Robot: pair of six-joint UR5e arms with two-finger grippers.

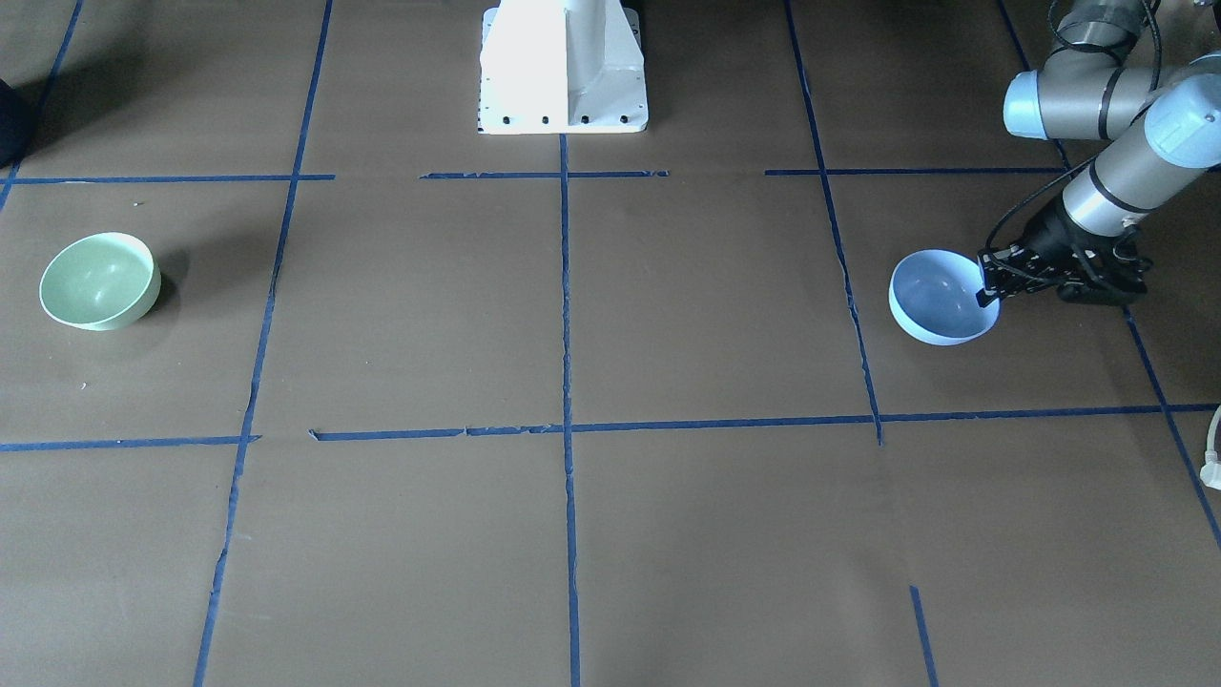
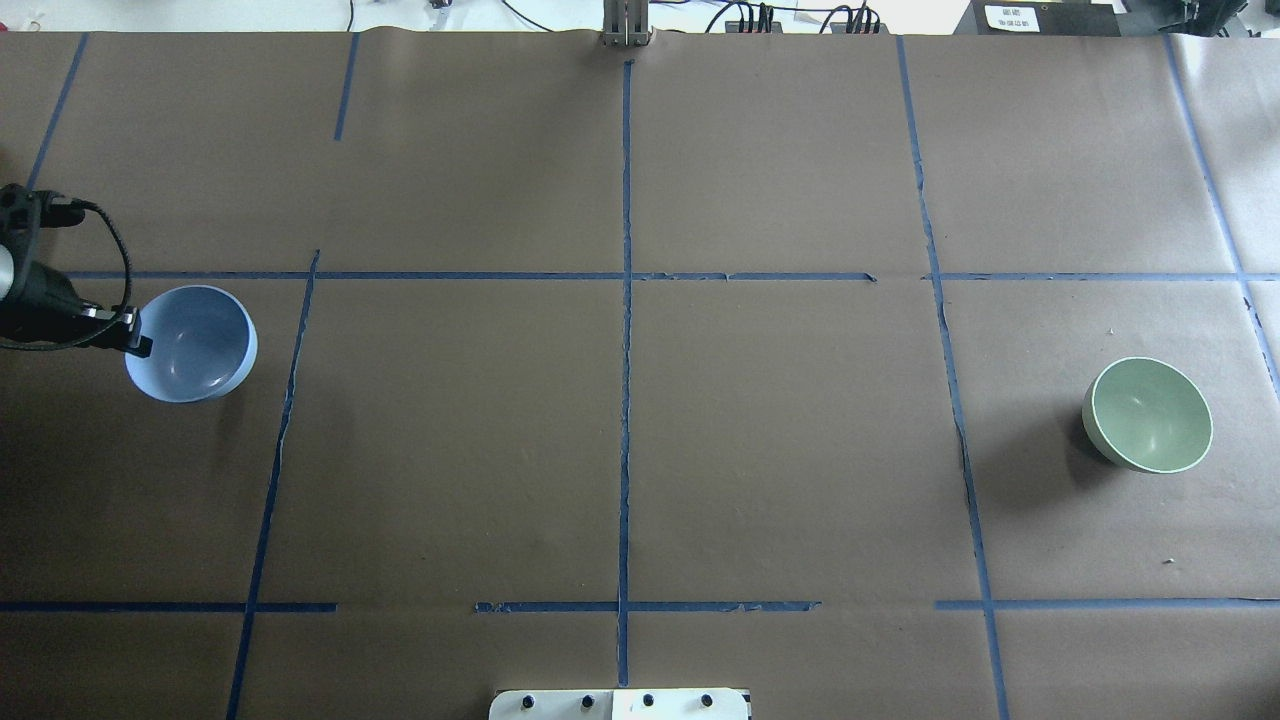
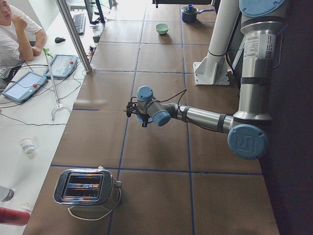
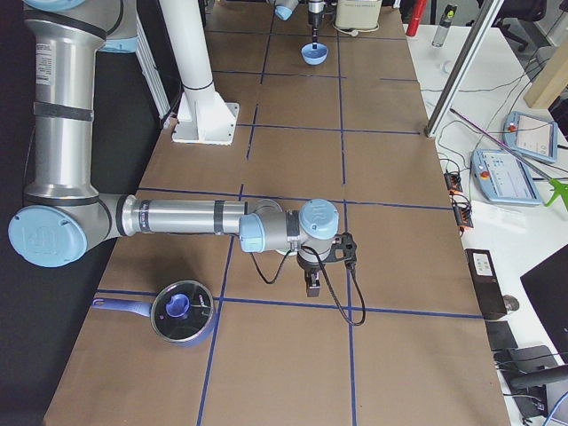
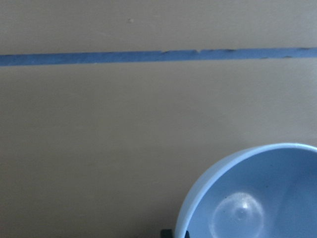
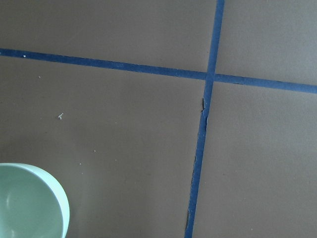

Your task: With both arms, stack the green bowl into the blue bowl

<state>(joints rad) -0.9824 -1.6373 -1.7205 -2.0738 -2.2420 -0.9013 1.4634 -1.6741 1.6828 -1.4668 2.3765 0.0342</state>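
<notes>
The blue bowl (image 1: 940,298) is held up over the table's left end, and also shows in the overhead view (image 2: 192,343) and the left wrist view (image 5: 257,198). My left gripper (image 1: 987,288) (image 2: 138,343) is at the bowl's outer rim, one finger inside and one outside, shut on the rim. The green bowl (image 1: 99,281) (image 2: 1148,414) sits upright and alone at the table's right end, and its edge shows in the right wrist view (image 6: 29,206). My right gripper (image 4: 312,286) shows only in the exterior right view, pointing down, and I cannot tell whether it is open or shut.
The white pedestal base (image 1: 563,67) stands at the robot's side of the table. A toaster (image 3: 85,188) sits beyond the blue bowl at the left end. A lidded pot (image 4: 182,312) sits near the right arm. An operator (image 3: 14,34) sits beside the table.
</notes>
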